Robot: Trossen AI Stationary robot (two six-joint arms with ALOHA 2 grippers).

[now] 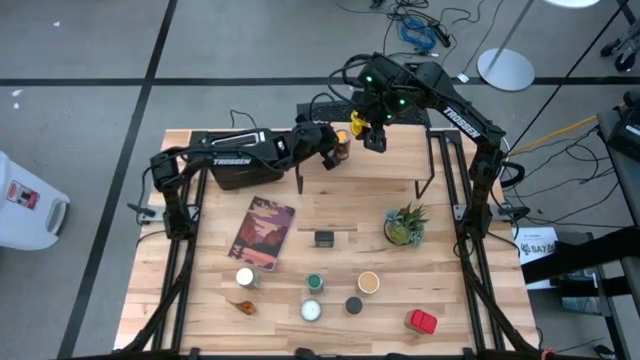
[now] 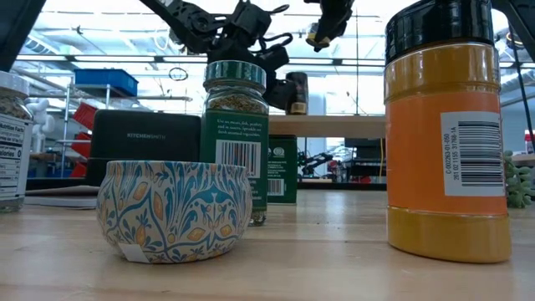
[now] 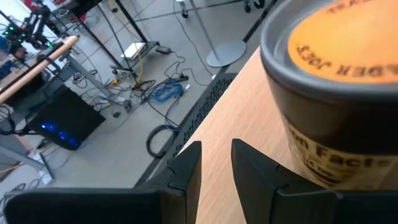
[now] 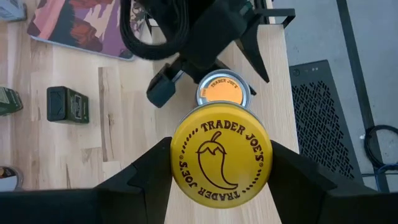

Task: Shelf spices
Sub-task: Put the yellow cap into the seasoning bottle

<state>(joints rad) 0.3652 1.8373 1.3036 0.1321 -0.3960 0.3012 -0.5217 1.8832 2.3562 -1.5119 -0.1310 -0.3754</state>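
Observation:
The shelf [image 1: 392, 165] stands at the table's far edge, its light wooden top on black legs. A dark jar with an orange top [image 1: 342, 146] stands upright on the top's left part. My left gripper [image 3: 216, 155] lies just beside this jar [image 3: 336, 68], fingers nearly together with nothing between them. My right gripper [image 1: 366, 128] hovers above the shelf, shut on a jar with a yellow Trader Joe's lid [image 4: 219, 154]. Several more spices stand on the table's near part [image 1: 315, 284]. My right gripper pinches the yellow-lidded jar between its two fingers [image 4: 146, 171], which sit on opposite sides just below the lid. The fingers come from above, pointing down. The jar [image 2: 316, 33] is upright and lifted clear, above the shelf top. My left gripper has one finger [image 3: 267, 177] right beside the orange-topped jar's side wall [image 3: 311, 162]; whether they touch, I cannot tell.
A black toaster [image 1: 235, 168] sits under my left arm. On the table lie a reddish book [image 1: 262, 231], a small black box [image 1: 323, 238] and a potted plant [image 1: 403, 226]. Bare shelf top shows to the right of both jars [image 1: 450, 165].

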